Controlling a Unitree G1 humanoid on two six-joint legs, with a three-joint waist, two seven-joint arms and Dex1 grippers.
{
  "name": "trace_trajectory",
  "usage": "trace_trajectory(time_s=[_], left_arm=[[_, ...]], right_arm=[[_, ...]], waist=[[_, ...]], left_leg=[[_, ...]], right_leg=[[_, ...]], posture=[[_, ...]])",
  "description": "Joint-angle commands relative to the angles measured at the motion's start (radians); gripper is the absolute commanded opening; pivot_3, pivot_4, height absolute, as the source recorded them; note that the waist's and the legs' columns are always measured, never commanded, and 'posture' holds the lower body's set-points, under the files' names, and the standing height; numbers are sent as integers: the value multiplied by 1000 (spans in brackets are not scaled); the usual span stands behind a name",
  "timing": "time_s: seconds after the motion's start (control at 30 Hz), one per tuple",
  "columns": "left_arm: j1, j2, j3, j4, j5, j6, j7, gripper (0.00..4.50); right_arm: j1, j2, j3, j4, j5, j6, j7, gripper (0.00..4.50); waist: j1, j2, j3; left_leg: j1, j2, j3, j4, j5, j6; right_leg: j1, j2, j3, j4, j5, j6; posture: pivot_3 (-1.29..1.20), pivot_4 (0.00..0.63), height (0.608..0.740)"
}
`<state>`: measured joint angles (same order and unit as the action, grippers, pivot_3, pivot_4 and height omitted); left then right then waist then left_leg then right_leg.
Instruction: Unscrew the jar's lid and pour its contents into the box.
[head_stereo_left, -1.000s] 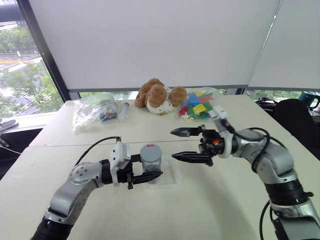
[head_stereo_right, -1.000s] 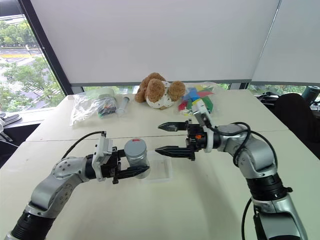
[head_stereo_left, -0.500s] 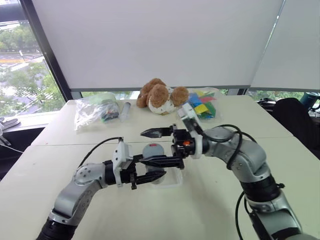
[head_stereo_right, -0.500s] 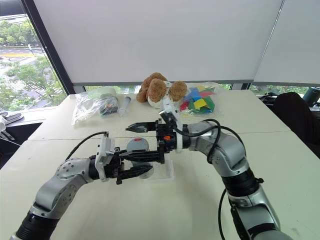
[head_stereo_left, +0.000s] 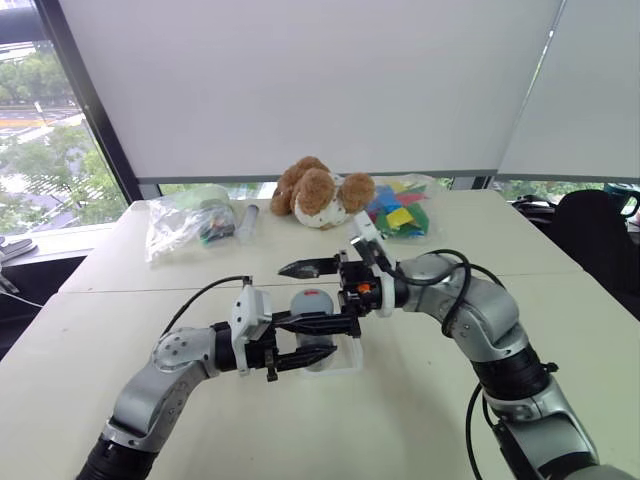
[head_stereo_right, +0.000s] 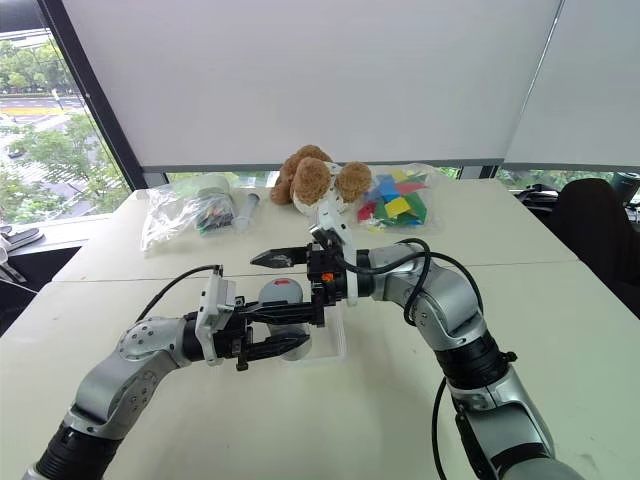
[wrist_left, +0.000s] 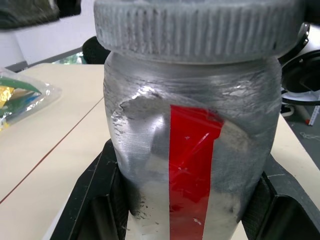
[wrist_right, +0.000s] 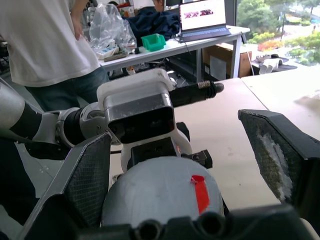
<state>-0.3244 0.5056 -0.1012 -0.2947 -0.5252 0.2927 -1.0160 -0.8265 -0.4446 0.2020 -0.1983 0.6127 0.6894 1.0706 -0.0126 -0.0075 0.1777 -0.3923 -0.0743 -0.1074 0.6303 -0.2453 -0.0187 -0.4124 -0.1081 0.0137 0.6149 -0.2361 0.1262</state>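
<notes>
Jar (wrist_left: 192, 150) sits clamped upright in the left hand (head_stereo_left: 300, 355) above the box (head_stereo_left: 350, 352) on the worktop (head_stereo_left: 420, 420); right hand (head_stereo_left: 305, 295) spreads wide astride the lid (wrist_right: 162, 192). Rigid, light, probably slick: grip the lid's ridged rim. Left wrist view shows those ridges; right wrist view shows a person behind

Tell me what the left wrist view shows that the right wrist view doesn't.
Left wrist view: the jar's side with its red label strip, the ribbed edge of the lid, and a bag of coloured pieces.
Right wrist view: the lid's top with a red mark, the open right gripper around it, a person and a laptop behind.
Both: the jar, lid on, clamped in the left gripper, and the table.
</notes>
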Motion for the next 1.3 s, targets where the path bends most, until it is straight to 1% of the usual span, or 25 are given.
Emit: trace_trajectory(time_s=[0.03,0.57,0.8,0.93,1.03,1.2,1.3], left_arm=[[-13,14,23,-47,-18,4,0,2104],[1,30,26,-51,-15,1,5,2104],[11,29,32,-48,-6,-12,16,2104],[36,45,46,-52,-9,-16,16,2104],[36,45,41,-53,-11,-16,16,2104],[20,25,23,-47,-2,-22,25,2104],[17,12,9,-50,3,-23,25,2104]], right_arm=[[-23,-10,-30,-10,27,16,16,4409],[51,-107,-87,51,20,-10,90,4409],[103,-134,-139,33,61,-2,107,4409],[112,-156,-188,-13,137,31,139,4409],[84,-132,-168,-49,149,44,111,4409],[22,-36,-76,-62,86,43,10,4409],[16,-10,-31,-46,44,14,2,4409]], waist=[[0,0,0],[0,0,0],[2,0,0],[1,0,0],[0,0,0],[0,0,0],[4,0,0]], left_leg=[[0,0,0,0,0,0],[0,0,0,0,0,0],[0,0,0,0,0,0],[0,0,0,0,0,0],[0,0,0,0,0,0],[0,1,0,0,0,0],[0,0,0,0,0,0]], right_leg=[[0,0,0,0,0,0],[0,0,0,0,0,0],[0,0,0,0,0,0],[1,0,0,0,0,0],[0,0,0,0,0,0],[0,0,0,0,0,0],[0,0,0,0,0,0]], posture=[[0,150,740],[0,150,740],[0,150,740],[0,150,740],[0,150,740],[0,150,740],[0,150,740]])
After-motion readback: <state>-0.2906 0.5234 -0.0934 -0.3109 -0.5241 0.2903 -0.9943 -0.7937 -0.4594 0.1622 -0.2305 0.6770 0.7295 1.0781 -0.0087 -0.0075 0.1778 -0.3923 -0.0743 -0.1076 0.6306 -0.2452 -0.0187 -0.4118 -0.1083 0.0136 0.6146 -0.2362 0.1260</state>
